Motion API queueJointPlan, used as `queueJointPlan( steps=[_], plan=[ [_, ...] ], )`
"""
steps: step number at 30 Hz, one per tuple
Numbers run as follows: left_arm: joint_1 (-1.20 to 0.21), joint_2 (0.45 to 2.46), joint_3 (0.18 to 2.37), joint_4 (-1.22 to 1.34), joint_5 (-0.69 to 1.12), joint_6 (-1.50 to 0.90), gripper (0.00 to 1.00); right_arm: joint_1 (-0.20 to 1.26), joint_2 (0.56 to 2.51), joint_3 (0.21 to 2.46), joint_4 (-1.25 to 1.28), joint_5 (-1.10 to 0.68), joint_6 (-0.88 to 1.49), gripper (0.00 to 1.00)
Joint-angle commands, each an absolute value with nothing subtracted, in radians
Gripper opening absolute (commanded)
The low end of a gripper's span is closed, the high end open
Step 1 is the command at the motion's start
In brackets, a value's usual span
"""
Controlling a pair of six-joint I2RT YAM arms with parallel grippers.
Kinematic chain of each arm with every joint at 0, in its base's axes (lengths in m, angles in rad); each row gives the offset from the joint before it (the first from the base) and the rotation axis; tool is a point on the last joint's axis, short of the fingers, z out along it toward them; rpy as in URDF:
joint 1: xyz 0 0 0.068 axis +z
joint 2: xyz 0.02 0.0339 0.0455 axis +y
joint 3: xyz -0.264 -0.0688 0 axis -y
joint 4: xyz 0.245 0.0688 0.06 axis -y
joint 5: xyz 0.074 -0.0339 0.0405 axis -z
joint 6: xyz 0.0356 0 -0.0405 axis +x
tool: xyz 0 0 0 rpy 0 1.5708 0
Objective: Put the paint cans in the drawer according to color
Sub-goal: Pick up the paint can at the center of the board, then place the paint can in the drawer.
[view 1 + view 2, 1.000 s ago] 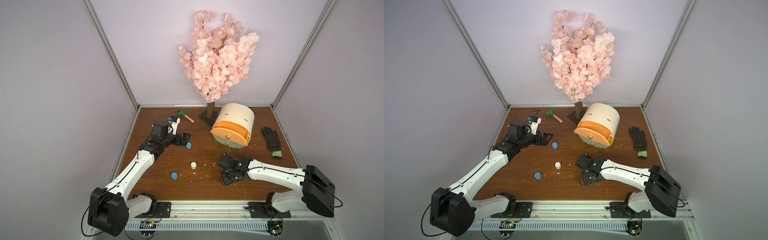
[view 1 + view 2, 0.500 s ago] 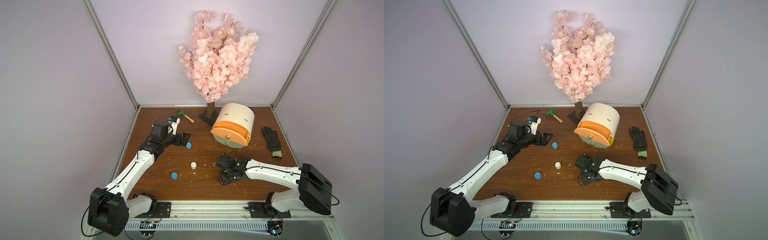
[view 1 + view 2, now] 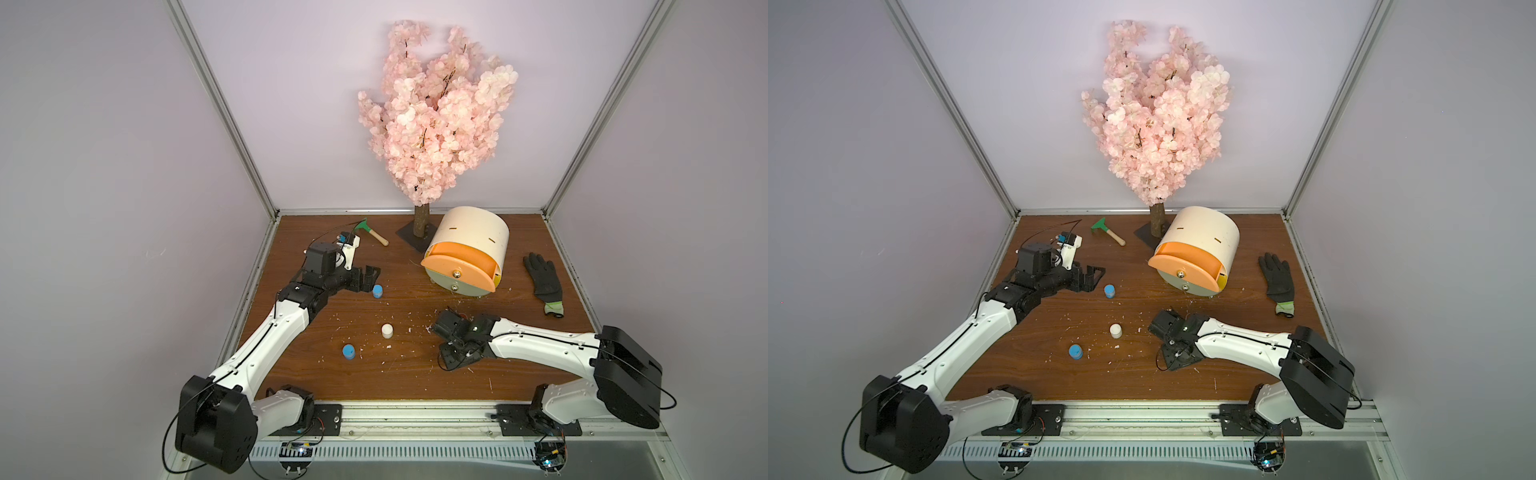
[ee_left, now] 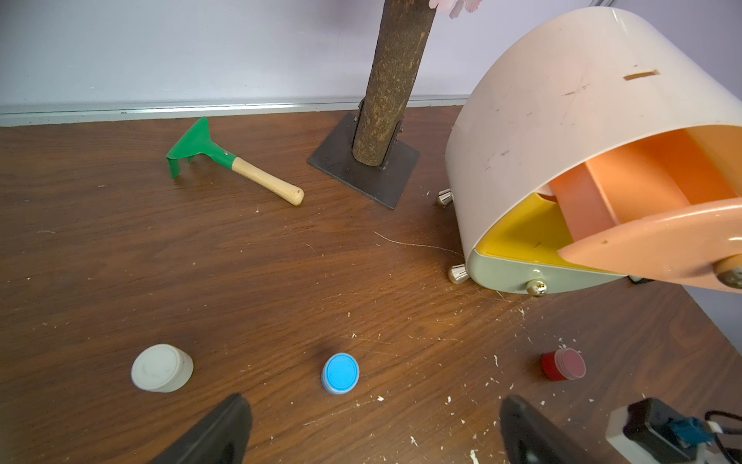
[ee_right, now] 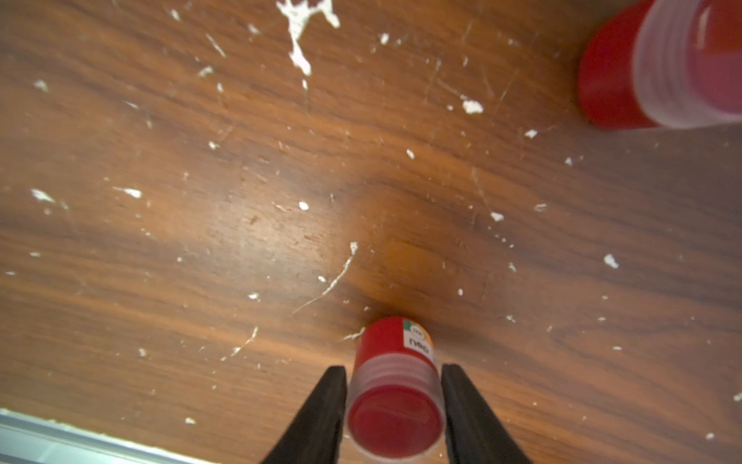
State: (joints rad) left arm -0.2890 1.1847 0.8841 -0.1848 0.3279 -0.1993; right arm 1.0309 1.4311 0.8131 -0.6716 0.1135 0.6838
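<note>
the red paint can [image 5: 395, 349] stands on the table [image 5: 200, 241], and we have it in the right gripper [image 5: 393, 369]: both black fingers [image 5: 321, 405] lie against its clear cap end, closed to the can's width, a hold from above that suits so squat a thing

it has not left the wood yet

a second red can [image 5: 662, 60] sits near it

beyond them the drawer [image 3: 469, 245] has its peach top tray [image 3: 457, 270] pulled out, we judge to take the reds

further left sit a white can [image 3: 387, 330] and a blue can [image 3: 348, 351]; the left gripper [image 3: 371, 276], jaws spread wide and empty, hangs just beside the other blue can [image 3: 377, 291], likely placed there for its own next pick
</note>
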Motion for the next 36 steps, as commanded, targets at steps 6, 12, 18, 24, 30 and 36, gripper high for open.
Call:
queueJointPlan(
  steps=[6, 12, 18, 24, 30, 36],
  plan=[
    [-0.285, 1.162, 0.878, -0.199, 0.313, -0.183, 1.0, 1.034, 1.41, 0.835, -0.725, 0.109, 0.67, 0.38],
    [-0.284, 1.156, 0.877, -0.192, 0.303, -0.192, 1.0, 1.033, 1.347, 0.891, -0.783, 0.141, 0.674, 0.31],
    [-0.284, 1.138, 0.869, -0.164, 0.277, -0.244, 1.0, 1.034, 1.297, 1.015, -0.878, 0.151, 0.661, 0.27],
    [-0.284, 1.124, 0.838, -0.081, 0.409, -0.311, 1.0, 1.033, 1.275, 1.236, -0.985, 0.178, 0.629, 0.24],
    [-0.309, 1.135, 0.783, 0.061, 0.511, -0.419, 0.96, 1.01, 1.284, 1.466, -1.052, 0.268, 0.588, 0.23],
    [-0.416, 1.2, 0.802, 0.095, 0.487, -0.418, 0.93, 0.898, 1.364, 1.697, -1.12, 0.375, 0.488, 0.22]
  ],
)
